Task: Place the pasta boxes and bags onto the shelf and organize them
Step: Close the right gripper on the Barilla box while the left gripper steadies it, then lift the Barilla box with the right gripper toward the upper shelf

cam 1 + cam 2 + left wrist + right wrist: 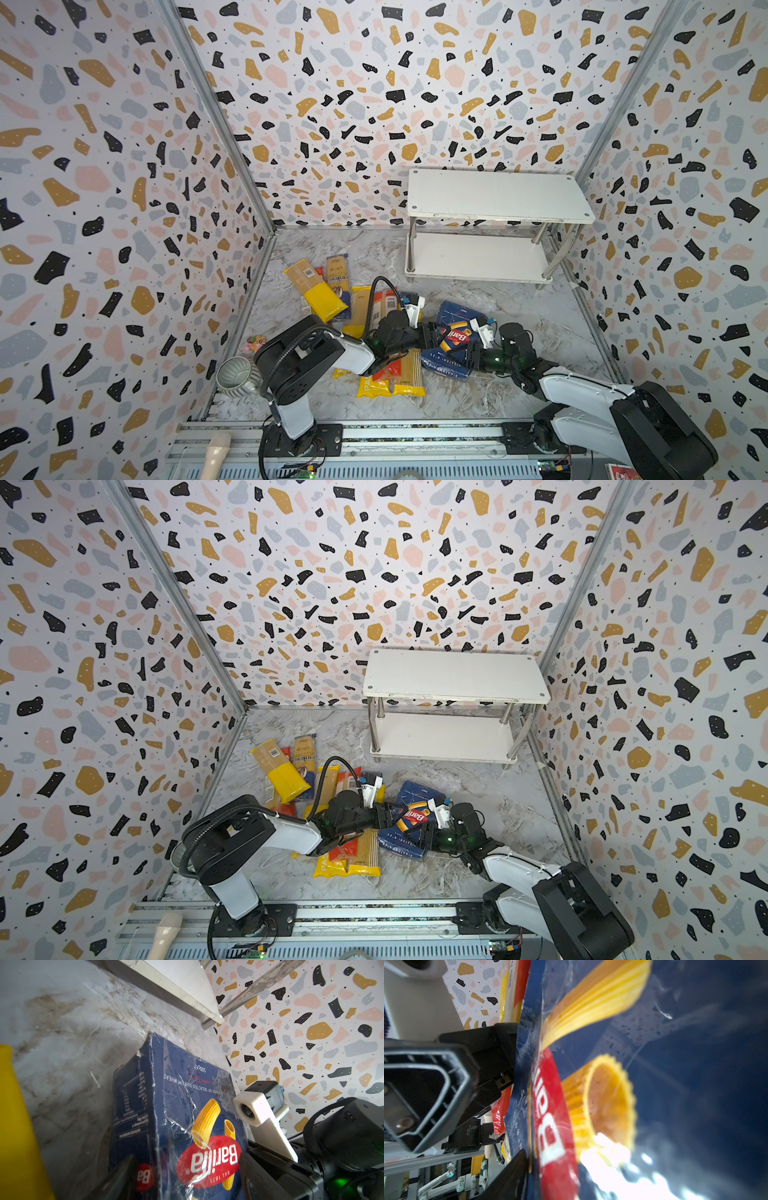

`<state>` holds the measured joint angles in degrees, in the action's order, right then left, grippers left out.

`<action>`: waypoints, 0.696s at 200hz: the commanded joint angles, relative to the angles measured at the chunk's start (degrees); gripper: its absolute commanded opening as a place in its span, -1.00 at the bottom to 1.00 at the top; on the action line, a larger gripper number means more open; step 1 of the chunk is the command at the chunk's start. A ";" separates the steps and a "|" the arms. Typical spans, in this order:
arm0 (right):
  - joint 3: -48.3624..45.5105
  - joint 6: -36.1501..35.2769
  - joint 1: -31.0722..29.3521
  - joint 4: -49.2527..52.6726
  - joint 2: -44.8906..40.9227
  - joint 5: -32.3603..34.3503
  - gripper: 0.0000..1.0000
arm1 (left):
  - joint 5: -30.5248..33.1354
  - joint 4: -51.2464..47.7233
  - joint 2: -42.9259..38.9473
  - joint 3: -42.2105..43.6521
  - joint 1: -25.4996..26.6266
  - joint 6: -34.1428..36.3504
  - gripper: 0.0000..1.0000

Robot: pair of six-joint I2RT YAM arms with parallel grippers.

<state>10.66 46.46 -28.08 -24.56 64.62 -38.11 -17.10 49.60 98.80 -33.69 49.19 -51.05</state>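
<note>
In both top views the wide Barilla box [455, 334] lay face up on the marble surface [519, 320]. It was just right of the heap of bags [320, 297] and well short of the bare shelf [498, 195]. The left fingers [429, 333] met its left edge, and the right fingers [471, 354] met its near right corner.

From the left wrist, one of the left fingers [122, 1178] lay against the box's narrow side. I could not tell whether the pair pinched it.

From the right wrist, one of the right fingers [512, 1176] ran along the printed face with its partner hidden, so that grip was unclear too.

The carton looked stiff but creased and fairly light, and its glossy film looked slippery. I would take it across the thin sides, mid-length.
</note>
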 commanded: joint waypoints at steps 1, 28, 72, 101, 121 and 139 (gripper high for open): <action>3.68 -1.07 0.61 -10.85 -4.04 -8.24 -0.04 | -5.04 -14.30 -2.56 1.27 -0.23 2.37 0.56; 3.77 -0.45 2.48 -11.39 -4.91 -9.75 -0.07 | -3.16 -21.01 -8.25 0.94 -2.95 4.49 0.60; 2.66 2.83 4.10 -17.83 -2.12 -12.33 -0.12 | 0.20 -29.95 -15.79 -0.43 -4.25 7.87 0.67; 2.12 5.50 4.87 -22.13 -0.40 -14.37 -0.16 | 2.27 -33.41 -21.85 -0.56 -5.14 8.22 0.70; 3.36 4.00 4.87 -19.46 0.11 -14.47 -0.16 | 4.26 -37.97 -24.67 -1.46 -5.69 9.77 0.74; 3.43 3.12 4.87 -18.53 0.98 -14.41 -0.16 | 3.93 -39.16 -24.93 -0.99 -6.28 10.13 0.73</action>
<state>10.66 51.18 -22.92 -35.16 65.98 -46.96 -14.44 15.05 74.59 -33.80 43.81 -43.07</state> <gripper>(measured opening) 0.552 0.867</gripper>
